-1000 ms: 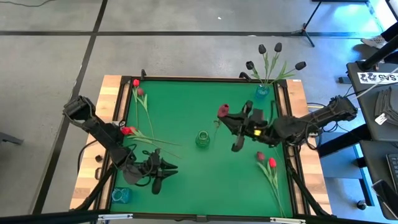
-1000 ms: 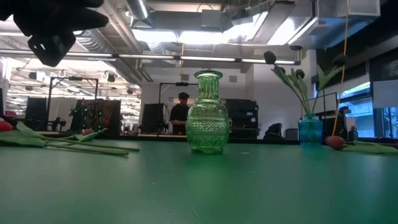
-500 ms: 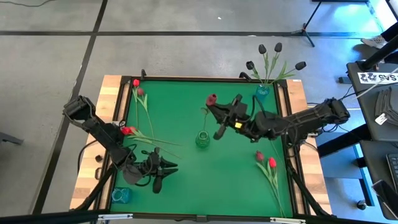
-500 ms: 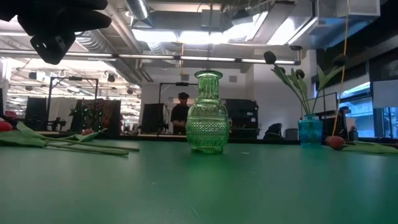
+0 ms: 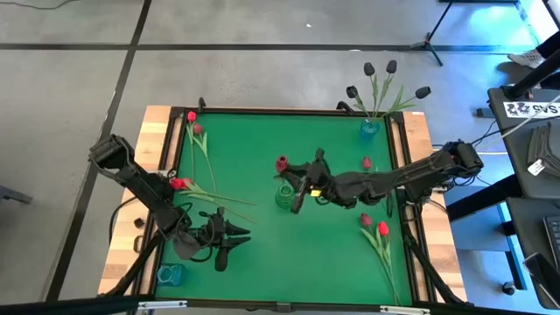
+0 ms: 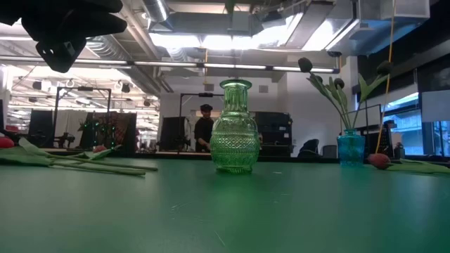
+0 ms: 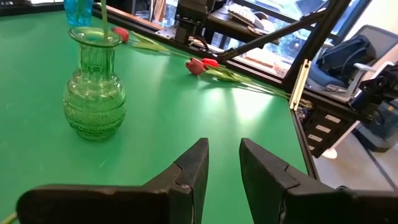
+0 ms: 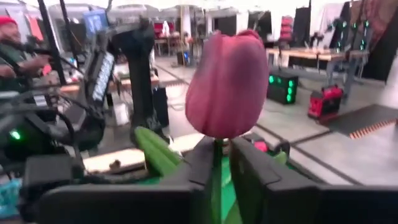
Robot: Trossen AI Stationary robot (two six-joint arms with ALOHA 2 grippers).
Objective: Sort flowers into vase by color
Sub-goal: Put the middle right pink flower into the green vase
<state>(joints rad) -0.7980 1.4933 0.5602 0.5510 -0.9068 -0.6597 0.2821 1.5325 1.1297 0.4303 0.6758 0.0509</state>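
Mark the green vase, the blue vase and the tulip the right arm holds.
green vase (image 6: 234, 140), low view, ribbed belly
blue vase (image 6: 350, 149), low view, glass body
pink-red tulip (image 8: 227, 87), right wrist view, flower head

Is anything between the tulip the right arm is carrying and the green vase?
Nothing visible. The right pincer holds the pink-red tulip upright with its stem in the green vase, whose mouth looks open.
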